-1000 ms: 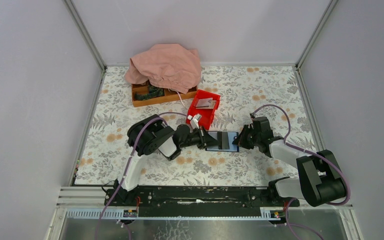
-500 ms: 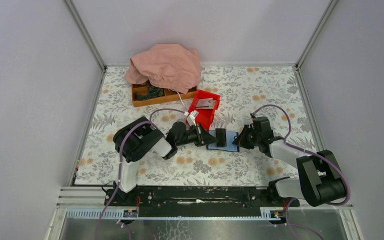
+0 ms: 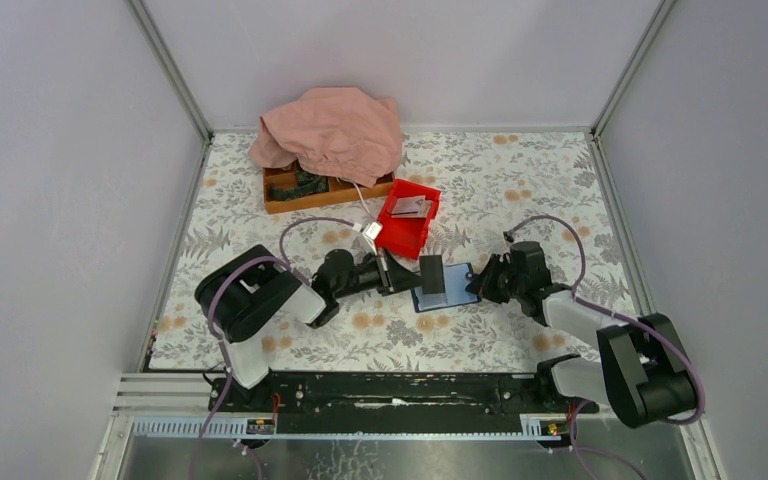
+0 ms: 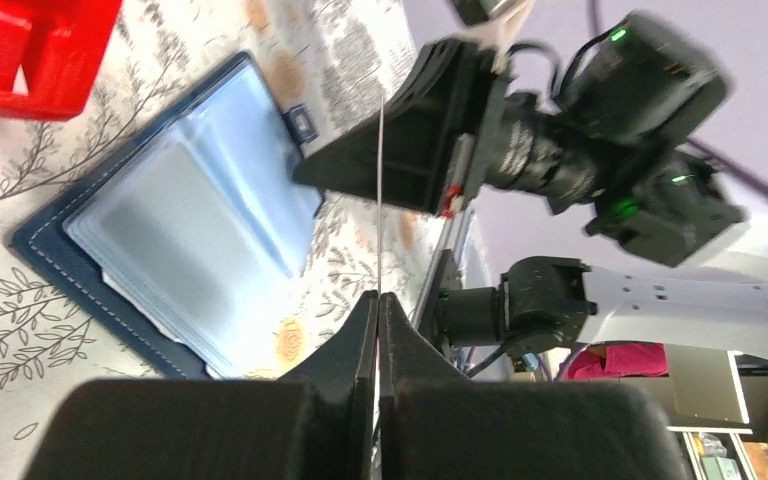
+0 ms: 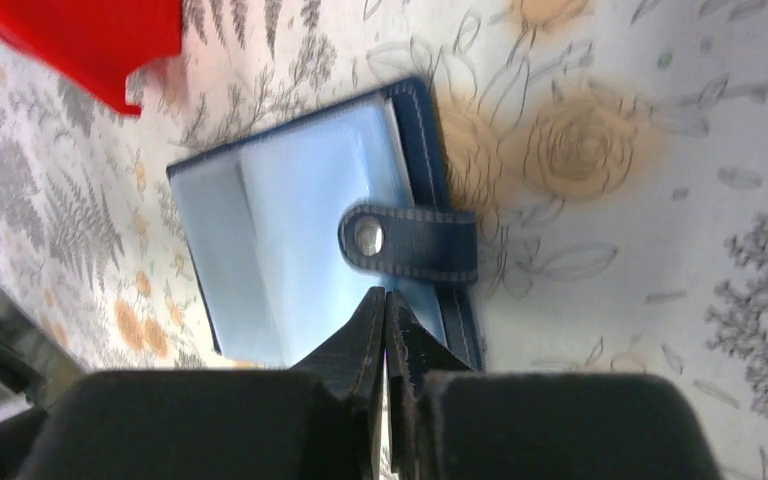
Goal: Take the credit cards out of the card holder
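Observation:
The card holder [image 3: 452, 292] lies open on the floral table, its light blue glossy panels and dark edges facing up [image 4: 175, 235] [image 5: 295, 250]. My left gripper [image 3: 413, 276] [image 4: 378, 297] is shut on a dark credit card [image 3: 432, 273], held just left of and above the holder. In the left wrist view that card shows edge-on as a thin line [image 4: 380, 190]. My right gripper [image 3: 477, 287] [image 5: 387, 294] is shut, its tips resting on the holder's right edge beside the snap strap [image 5: 410, 242]. A light grey card [image 3: 412, 207] lies in the red bin.
The red bin [image 3: 407, 230] [image 4: 30, 45] [image 5: 80, 40] stands just behind the holder. Farther back sits a wooden tray [image 3: 300, 195] partly covered by a pink cloth [image 3: 332, 130]. Grey walls close in the table on three sides.
My left gripper has drawn back to the left with the dark card, which has come off the holder. The holder has turned slightly. The right gripper has stayed on its right edge.

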Controlling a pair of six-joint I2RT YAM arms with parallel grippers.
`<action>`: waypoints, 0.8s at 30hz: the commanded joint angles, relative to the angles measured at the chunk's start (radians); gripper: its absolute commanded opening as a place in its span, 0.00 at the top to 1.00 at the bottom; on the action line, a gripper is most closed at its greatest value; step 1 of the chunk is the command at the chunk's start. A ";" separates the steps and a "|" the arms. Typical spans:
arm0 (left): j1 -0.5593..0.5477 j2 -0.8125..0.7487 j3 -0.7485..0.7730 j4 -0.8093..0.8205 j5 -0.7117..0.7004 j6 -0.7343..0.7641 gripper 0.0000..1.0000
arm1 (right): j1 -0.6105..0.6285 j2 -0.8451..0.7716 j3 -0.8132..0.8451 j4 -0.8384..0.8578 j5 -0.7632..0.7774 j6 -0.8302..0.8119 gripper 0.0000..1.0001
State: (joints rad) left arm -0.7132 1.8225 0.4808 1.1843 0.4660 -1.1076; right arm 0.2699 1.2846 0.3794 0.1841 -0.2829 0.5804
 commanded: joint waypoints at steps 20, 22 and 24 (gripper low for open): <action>-0.006 -0.252 -0.063 0.422 -0.308 0.005 1.00 | -0.005 -0.487 -0.288 1.015 -0.442 0.354 0.43; -0.022 -0.254 -0.058 0.423 -0.341 0.015 1.00 | -0.004 -0.456 -0.272 1.082 -0.447 0.380 0.44; -0.033 -0.250 -0.055 0.423 -0.367 0.012 1.00 | -0.001 -0.423 -0.252 1.131 -0.451 0.396 0.44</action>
State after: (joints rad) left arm -0.7223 1.5848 0.3985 1.5341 0.1902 -1.1076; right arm 0.2672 0.8204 0.0677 1.0702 -0.7017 0.8982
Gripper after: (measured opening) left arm 0.011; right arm 0.563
